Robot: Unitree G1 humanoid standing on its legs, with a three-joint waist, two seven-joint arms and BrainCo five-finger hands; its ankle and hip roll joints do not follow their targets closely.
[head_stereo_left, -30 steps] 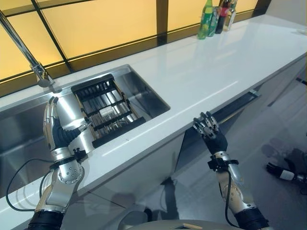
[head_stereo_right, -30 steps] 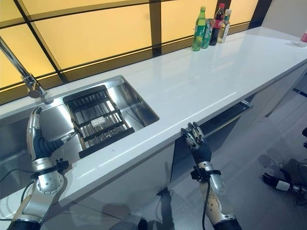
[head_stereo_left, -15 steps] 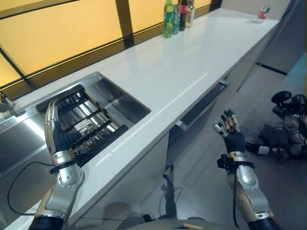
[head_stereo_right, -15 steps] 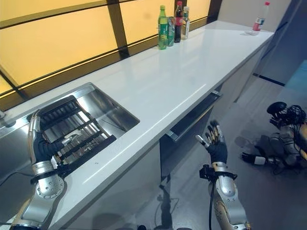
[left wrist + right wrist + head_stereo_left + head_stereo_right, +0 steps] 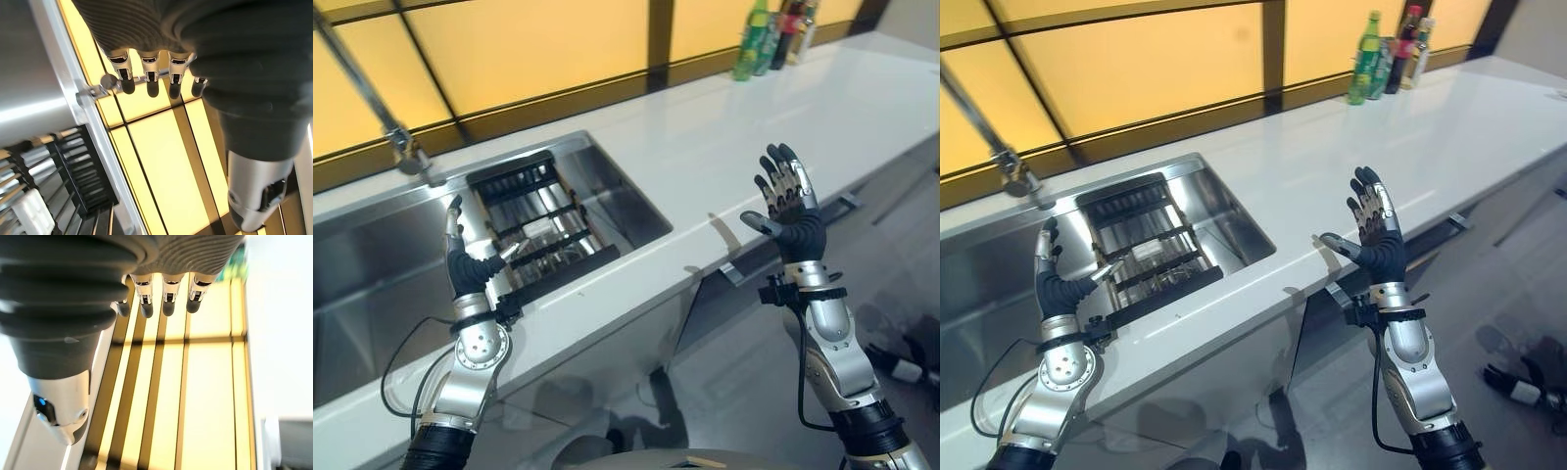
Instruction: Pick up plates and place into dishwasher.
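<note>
**dishbot_fan:** Over by the sink (image 5: pixel 372 264) on the left, a black rack (image 5: pixel 536 227) sits in the basin with metal bars across it and one small pale thing lying on them. I can't tell what that is. Honestly I see no plate on the white counter (image 5: pixel 705 147) or in the rack, so I can't say where the plates are.

**g1_watcher:** Same. Both hands are up in the air holding nothing. The left hand (image 5: pixel 468 262) hovers at the near edge of the sink, just beside the rack, fingers straight and relaxed, thumb out. The right hand (image 5: pixel 789 211) is raised over the near edge of the counter, fingers spread, palm empty.

**dishbot_fan:** So how far along?

**g1_watcher:** Can't settle it. Below the counter's near edge on the right there's a dark front with a long bar handle (image 5: pixel 749 264), maybe the dishwasher. I can't tell if it's ajar, and its inside is hidden. Empty hands and no plates out could mean they're all loaded, or that they're somewhere the camera misses. Bottles (image 5: pixel 773 34) stand far right by the window.
</note>
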